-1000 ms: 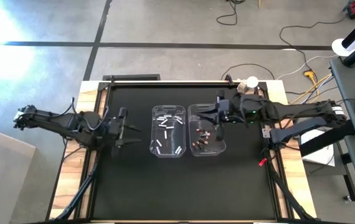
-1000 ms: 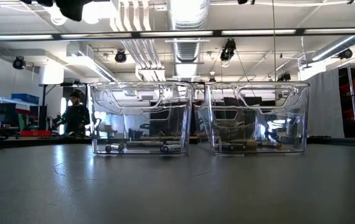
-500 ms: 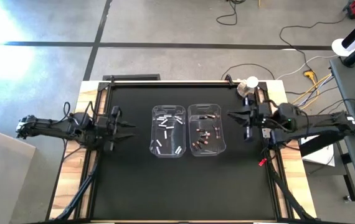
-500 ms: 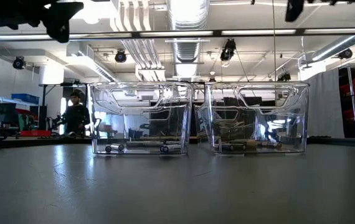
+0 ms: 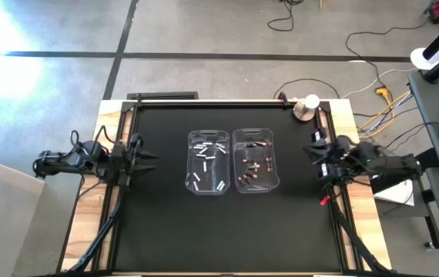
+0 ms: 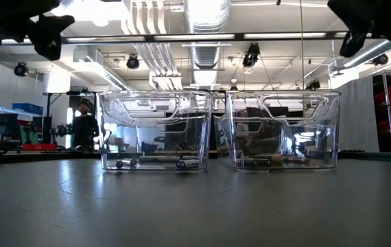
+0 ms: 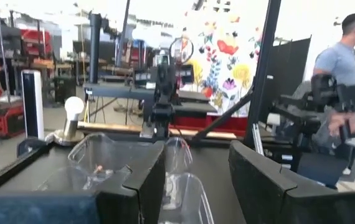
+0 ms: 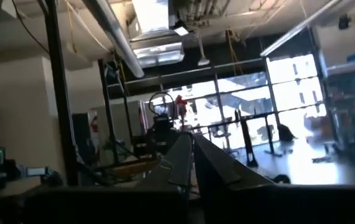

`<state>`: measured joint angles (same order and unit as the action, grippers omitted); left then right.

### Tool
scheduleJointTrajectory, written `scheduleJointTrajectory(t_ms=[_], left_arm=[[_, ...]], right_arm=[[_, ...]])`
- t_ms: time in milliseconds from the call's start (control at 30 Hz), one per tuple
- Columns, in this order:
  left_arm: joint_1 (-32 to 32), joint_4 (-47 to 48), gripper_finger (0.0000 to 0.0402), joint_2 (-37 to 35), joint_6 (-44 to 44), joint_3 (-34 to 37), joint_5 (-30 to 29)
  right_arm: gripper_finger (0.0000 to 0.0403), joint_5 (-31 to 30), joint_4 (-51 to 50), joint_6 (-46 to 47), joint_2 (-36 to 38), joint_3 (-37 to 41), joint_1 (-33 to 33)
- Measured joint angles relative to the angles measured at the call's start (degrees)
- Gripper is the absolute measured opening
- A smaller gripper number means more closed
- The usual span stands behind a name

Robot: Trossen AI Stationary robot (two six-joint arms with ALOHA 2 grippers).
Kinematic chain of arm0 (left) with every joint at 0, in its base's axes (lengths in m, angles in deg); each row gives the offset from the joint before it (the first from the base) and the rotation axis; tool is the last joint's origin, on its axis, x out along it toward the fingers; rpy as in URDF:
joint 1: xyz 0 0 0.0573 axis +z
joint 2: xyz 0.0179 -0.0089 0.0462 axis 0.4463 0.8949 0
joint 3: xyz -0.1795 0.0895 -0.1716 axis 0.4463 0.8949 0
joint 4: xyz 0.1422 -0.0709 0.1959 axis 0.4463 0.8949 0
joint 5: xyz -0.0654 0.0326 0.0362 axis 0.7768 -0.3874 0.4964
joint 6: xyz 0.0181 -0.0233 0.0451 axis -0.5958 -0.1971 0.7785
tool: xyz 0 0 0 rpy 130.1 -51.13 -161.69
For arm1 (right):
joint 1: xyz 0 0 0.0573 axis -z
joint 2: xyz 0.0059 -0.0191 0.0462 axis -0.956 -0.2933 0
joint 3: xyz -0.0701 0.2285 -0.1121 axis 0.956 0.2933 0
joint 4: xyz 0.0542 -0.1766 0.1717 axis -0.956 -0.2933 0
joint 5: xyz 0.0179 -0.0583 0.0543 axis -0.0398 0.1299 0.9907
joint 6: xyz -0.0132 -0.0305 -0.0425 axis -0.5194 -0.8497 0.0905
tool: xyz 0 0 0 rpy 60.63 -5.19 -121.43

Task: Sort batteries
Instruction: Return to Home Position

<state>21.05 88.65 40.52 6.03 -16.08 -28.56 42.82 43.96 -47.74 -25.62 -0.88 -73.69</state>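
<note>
Two clear bins stand side by side mid-table. The left bin (image 5: 189, 165) has white batteries (image 5: 206, 158) lying on its floor, and the right bin (image 5: 276, 165) has dark, copper-ended batteries (image 5: 252, 165). My left gripper (image 5: 141, 158) hovers open over the table's left edge, and its wrist view shows the fingers wide apart (image 7: 196, 180). My right gripper (image 5: 312, 148) hovers over the right edge, and its fingers meet (image 8: 190, 155), so it is shut. Both are well clear of the bins and hold nothing. The low view shows them high up, the left gripper (image 6: 44, 38) and the right gripper (image 6: 360, 34).
A small lamp-like object (image 5: 306, 106) stands at the table's far right corner, and a red bit (image 5: 323, 201) lies by the right rail. Black mat stretches around the bins. People are in the room beyond, one person (image 7: 345, 68) and another person (image 6: 84, 127).
My right gripper has drawn back from above the right bin toward the table's right edge. My left gripper has drawn back toward the left edge. The bins and batteries have stayed put.
</note>
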Motion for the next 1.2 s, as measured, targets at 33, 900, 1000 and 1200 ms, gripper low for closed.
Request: scheduleJointTrajectory(t_ms=[33, 900, 1000, 1200], left_arm=[[0.0, -1.4, 0.0155, 0.0, 0.3, 0.4, 0.0], [0.0, -5.1, 0.0155, 3.6, -2.5, 10.6, 6.2], [0.0, -4.9, 0.0155, 4.3, -2.5, 10.6, 6.2], [0.0, -5.1, 0.0155, 5.4, -2.5, 10.6, 6.2]], right_arm=[[0.0013, 0.1, 0.8, 0.9, -1.0, 0.8, 0.0], [0.0013, -1.2, -21.0, -14.6, -7.1, 2.8, -0.1], [0.0013, -1.3, -21.0, -10.5, -8.8, 2.7, -0.1], [0.0013, -1.2, -21.0, -1.6, -11.4, 2.7, -0.1]])
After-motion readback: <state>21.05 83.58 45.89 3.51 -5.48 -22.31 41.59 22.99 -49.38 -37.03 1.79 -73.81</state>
